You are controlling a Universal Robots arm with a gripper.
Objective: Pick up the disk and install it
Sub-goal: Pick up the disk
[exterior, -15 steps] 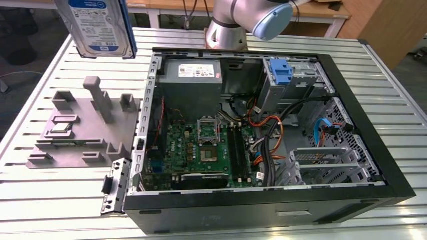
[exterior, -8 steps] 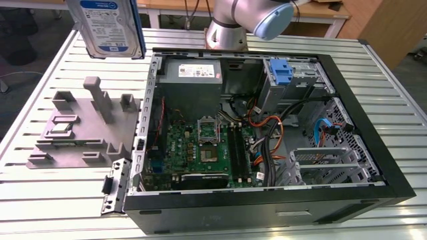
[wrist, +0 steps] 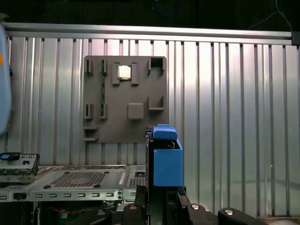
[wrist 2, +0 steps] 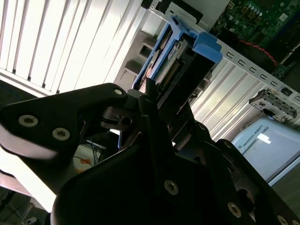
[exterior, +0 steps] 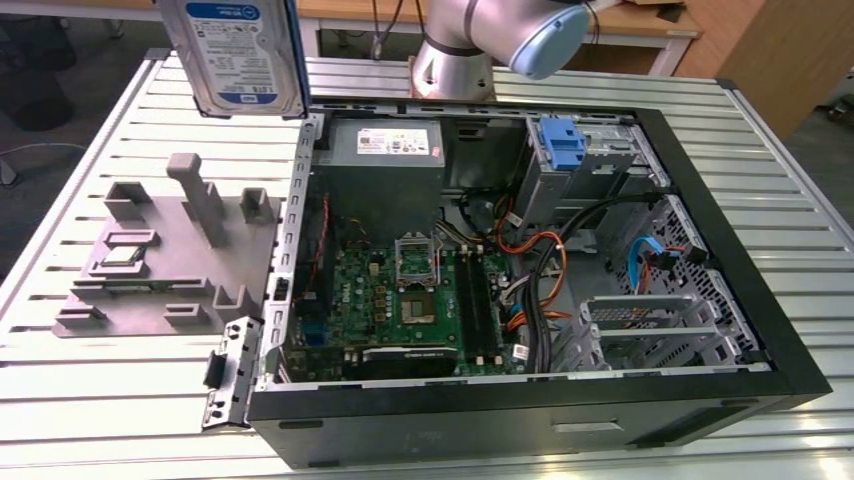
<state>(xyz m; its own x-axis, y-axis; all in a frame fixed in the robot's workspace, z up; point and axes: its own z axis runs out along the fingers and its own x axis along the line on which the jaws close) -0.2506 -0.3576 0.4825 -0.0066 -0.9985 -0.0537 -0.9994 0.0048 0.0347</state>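
Observation:
The disk (exterior: 238,55), silver-grey with a blue-and-white label, hangs upright in the air at the exterior view's upper left. It is above the slatted table and just outside the open computer case (exterior: 727,250). Both wrist views show the disk (wrist 2: 165,58) edge-on with its blue side rail (wrist: 167,164). My gripper (wrist 2: 161,101) is shut on the disk, its black fingers (wrist: 140,206) clamping the two flat faces. The case's drive bay (exterior: 587,165) at the back holds a blue bracket (exterior: 565,145).
A grey fixture plate (exterior: 160,260) with slots and a small chip (exterior: 127,252) lies on the table on the exterior view's left. Inside the case are the power supply (exterior: 387,145), the motherboard (exterior: 400,300) and loose cables (exterior: 547,270). The arm's base (exterior: 454,60) stands behind the case.

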